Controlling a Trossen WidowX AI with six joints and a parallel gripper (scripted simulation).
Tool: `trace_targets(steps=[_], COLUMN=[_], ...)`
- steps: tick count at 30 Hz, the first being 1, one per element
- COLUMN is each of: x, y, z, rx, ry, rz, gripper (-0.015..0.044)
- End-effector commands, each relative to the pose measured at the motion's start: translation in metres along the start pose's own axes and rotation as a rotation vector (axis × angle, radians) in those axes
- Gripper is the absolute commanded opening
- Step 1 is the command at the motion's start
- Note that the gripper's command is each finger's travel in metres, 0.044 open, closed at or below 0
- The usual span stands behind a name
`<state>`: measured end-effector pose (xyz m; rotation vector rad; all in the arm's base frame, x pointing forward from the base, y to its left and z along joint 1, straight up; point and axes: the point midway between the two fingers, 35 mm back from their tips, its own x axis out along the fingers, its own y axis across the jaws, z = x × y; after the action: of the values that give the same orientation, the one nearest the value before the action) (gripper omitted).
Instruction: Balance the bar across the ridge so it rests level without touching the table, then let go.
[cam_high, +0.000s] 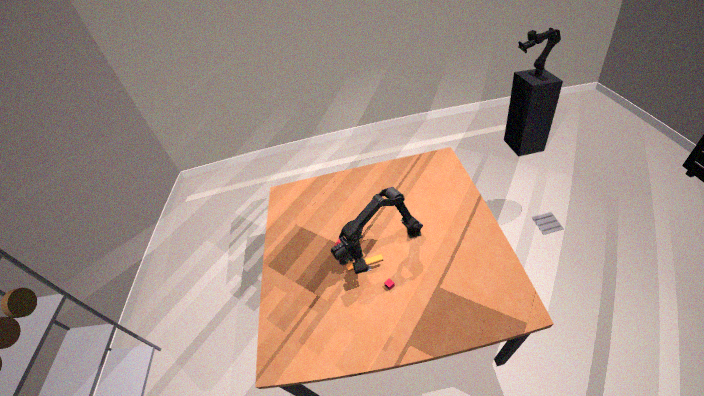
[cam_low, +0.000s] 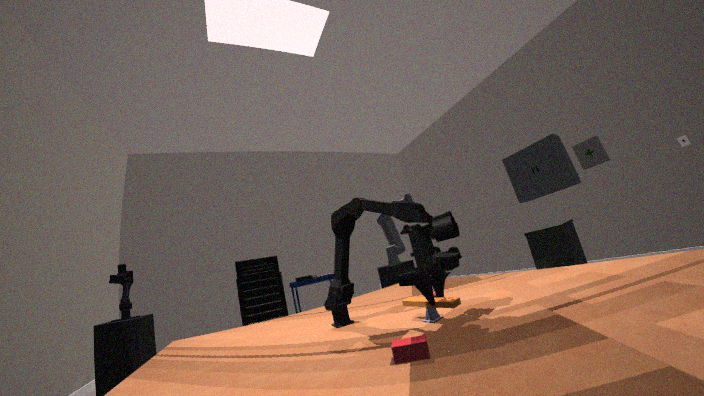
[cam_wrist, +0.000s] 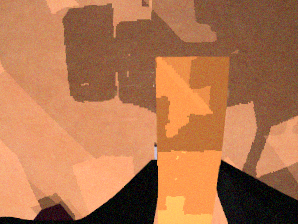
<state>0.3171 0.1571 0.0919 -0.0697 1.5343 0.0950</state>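
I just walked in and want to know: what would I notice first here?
First the black robot arm arching over the middle of the wooden table, its gripper shut on a yellow bar. The bar sits level, just above a small grey ridge under it. Nearer the table's front edge lies a bright red block, alone and apart from the arm.
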Motion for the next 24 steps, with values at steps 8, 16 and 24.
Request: trace_targets(steps=[8, 16, 24], x=[0.0001, 0.0001, 0.0001], y=[0.0, 0.0, 0.0], z=[0.0, 0.0, 0.0], rx=[0.0, 0.0, 0.0], ry=[0.0, 0.0, 0.0], rz=[0.0, 0.0, 0.0], gripper=[0.0157, 0.0167, 0.0168])
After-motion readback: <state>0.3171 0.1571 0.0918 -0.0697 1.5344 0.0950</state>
